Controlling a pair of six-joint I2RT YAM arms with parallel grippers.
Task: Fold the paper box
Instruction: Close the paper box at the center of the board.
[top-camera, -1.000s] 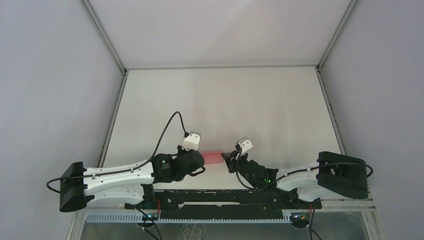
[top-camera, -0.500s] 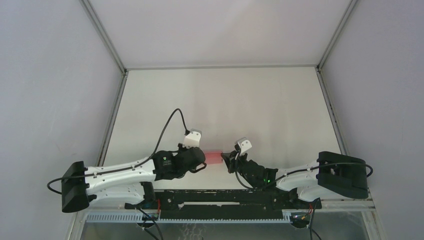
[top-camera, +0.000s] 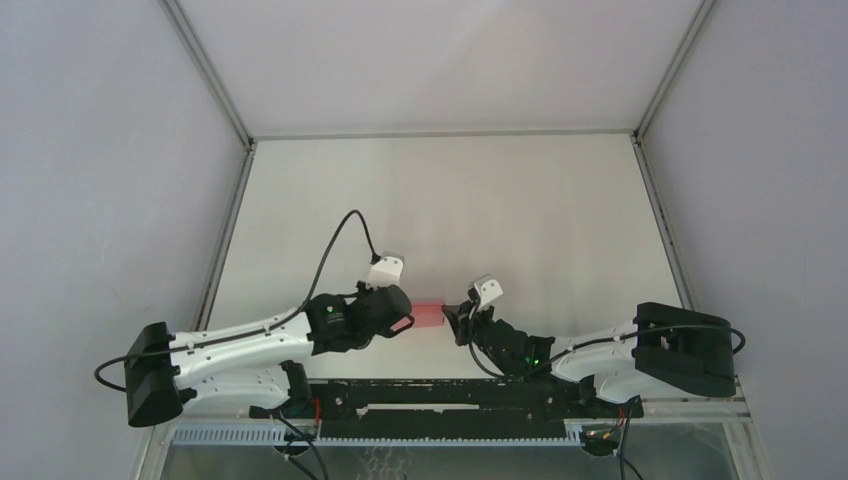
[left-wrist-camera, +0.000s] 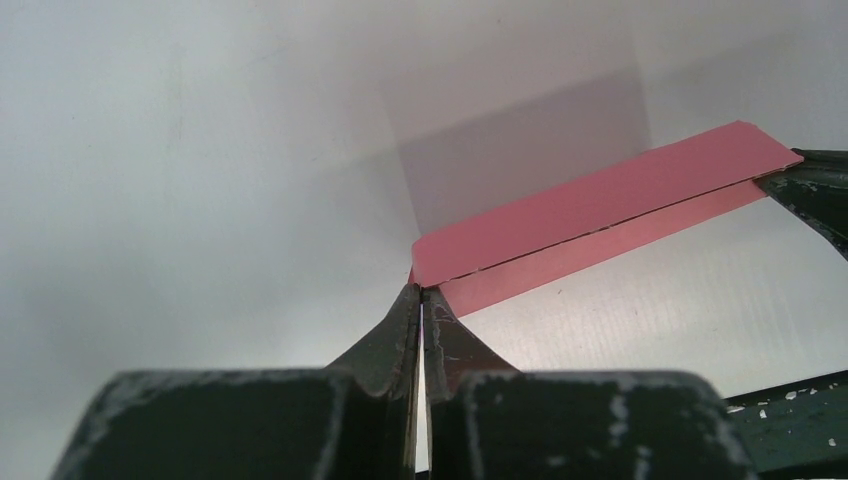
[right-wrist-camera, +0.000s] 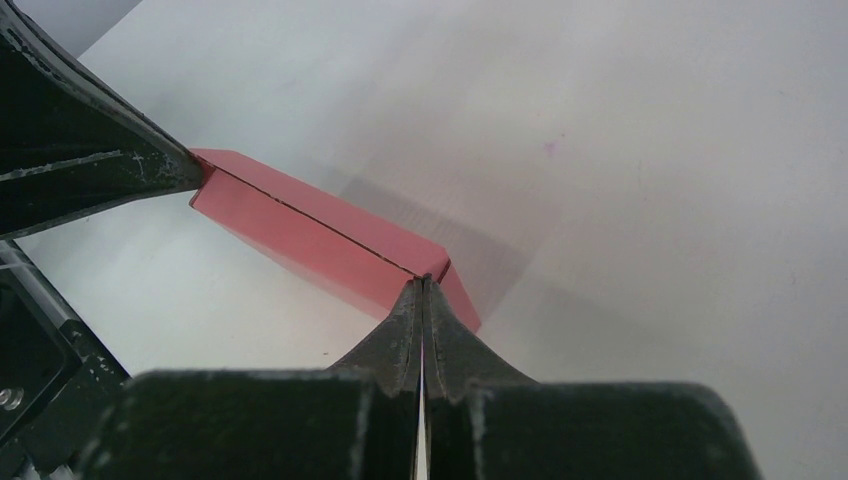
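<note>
The paper box (top-camera: 430, 315) is a pink cardboard piece folded up into a long, narrow box, stretched between my two grippers near the table's front edge. My left gripper (top-camera: 408, 323) is shut on its left end; in the left wrist view the tips (left-wrist-camera: 421, 290) pinch the corner of the paper box (left-wrist-camera: 600, 210). My right gripper (top-camera: 449, 320) is shut on the other end, and in the right wrist view its tips (right-wrist-camera: 423, 282) bite the edge of the paper box (right-wrist-camera: 320, 235). A seam runs along the box's length.
The white table (top-camera: 450, 210) stretches away behind the box, bounded by grey walls on three sides. The arms' black mounting rail (top-camera: 450, 400) runs along the near edge. The left arm's cable (top-camera: 340, 240) loops above its wrist.
The left wrist has turned and risen slightly, still pinching the box's end. The right arm and the box's right end have stayed put.
</note>
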